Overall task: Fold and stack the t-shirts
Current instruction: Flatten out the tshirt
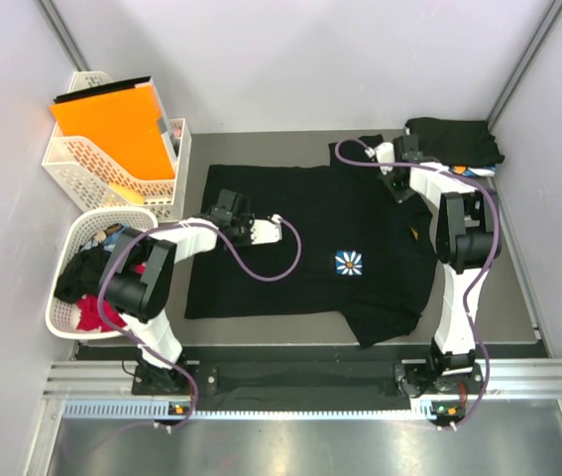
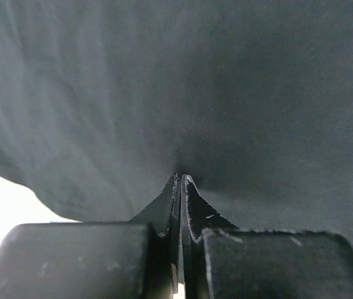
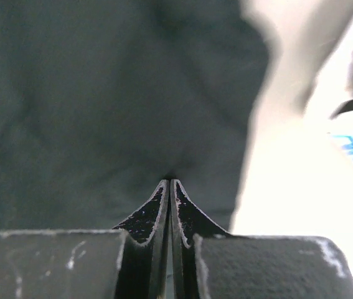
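A: What lay on the worktop (image 1: pixel 518 297)?
B: The black t-shirt (image 1: pixel 310 208), spread flat. The left end effector (image 2: pixel 181 177) was closed on nothing, its tips over the cloth. The right end effector (image 3: pixel 169 182) was shut too, tips against the same cloth (whether it held a fold, I couldn't tell).
A: Advice for the fold?
B: I'd have gripped the cloth with both, then lifted both together, low, keeping the cloth taut. Only the overhead view showed the flower print (image 1: pixel 348 263); only the wrist views showed the jaws meeting
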You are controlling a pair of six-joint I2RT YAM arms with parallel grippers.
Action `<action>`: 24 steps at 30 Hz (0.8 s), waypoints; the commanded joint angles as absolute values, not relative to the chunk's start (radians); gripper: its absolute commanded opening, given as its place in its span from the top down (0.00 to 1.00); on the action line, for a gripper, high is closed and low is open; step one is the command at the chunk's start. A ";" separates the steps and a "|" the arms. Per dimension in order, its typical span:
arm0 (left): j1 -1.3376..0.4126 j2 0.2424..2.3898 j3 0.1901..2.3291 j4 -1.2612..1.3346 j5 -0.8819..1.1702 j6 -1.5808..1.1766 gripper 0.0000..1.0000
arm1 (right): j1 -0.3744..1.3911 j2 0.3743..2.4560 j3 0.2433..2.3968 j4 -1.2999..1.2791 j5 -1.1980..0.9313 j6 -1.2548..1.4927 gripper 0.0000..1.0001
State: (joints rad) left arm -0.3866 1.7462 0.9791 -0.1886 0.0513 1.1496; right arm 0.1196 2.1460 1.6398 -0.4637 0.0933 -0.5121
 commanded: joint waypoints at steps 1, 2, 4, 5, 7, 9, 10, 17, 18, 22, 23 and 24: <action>-0.373 1.766 1.046 -0.176 0.081 1.137 1.00 | 0.115 2.063 1.615 -0.480 0.051 -0.503 1.00; -0.371 1.773 1.055 -0.190 0.086 1.146 1.00 | 0.114 2.062 1.612 -0.486 0.048 -0.502 1.00; -0.365 1.779 1.058 -0.215 0.106 1.164 1.00 | 0.110 2.062 1.599 -0.495 0.044 -0.503 1.00; -0.364 1.787 1.063 -0.225 0.126 1.172 1.00 | 0.110 2.062 1.594 -0.499 0.048 -0.505 1.00; -0.354 1.793 1.068 -0.251 0.147 1.183 1.00 | 0.106 2.065 1.586 -0.511 0.049 -0.509 1.00; -0.348 1.802 1.081 -0.297 0.178 1.198 1.00 | 0.103 2.069 1.577 -0.521 0.054 -0.514 1.00; -0.348 1.807 1.083 -0.313 0.181 1.203 1.00 | 0.100 2.072 1.574 -0.531 0.063 -0.515 1.00; -0.342 1.818 1.088 -0.445 0.232 1.289 1.00 | 0.071 2.066 1.552 -0.591 0.097 -0.514 1.00; -0.342 1.816 1.091 -0.457 0.247 1.292 1.00 | 0.066 2.059 1.531 -0.598 0.098 -0.509 1.00; -0.337 1.804 1.107 -0.521 0.268 1.307 1.00 | 0.049 2.020 1.464 -0.606 0.109 -0.509 1.00; -0.336 1.802 1.108 -0.543 0.273 1.307 1.00 | 0.046 2.004 1.450 -0.604 0.107 -0.509 1.00; -0.336 1.798 1.111 -0.557 0.275 1.313 1.00 | 0.045 1.996 1.428 -0.600 0.109 -0.509 1.00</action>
State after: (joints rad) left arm -0.3412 1.8042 1.0966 -0.3943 0.2031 1.2869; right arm 0.0750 2.0636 1.4963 -0.5259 0.0811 -0.5137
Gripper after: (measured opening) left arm 0.010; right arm 0.005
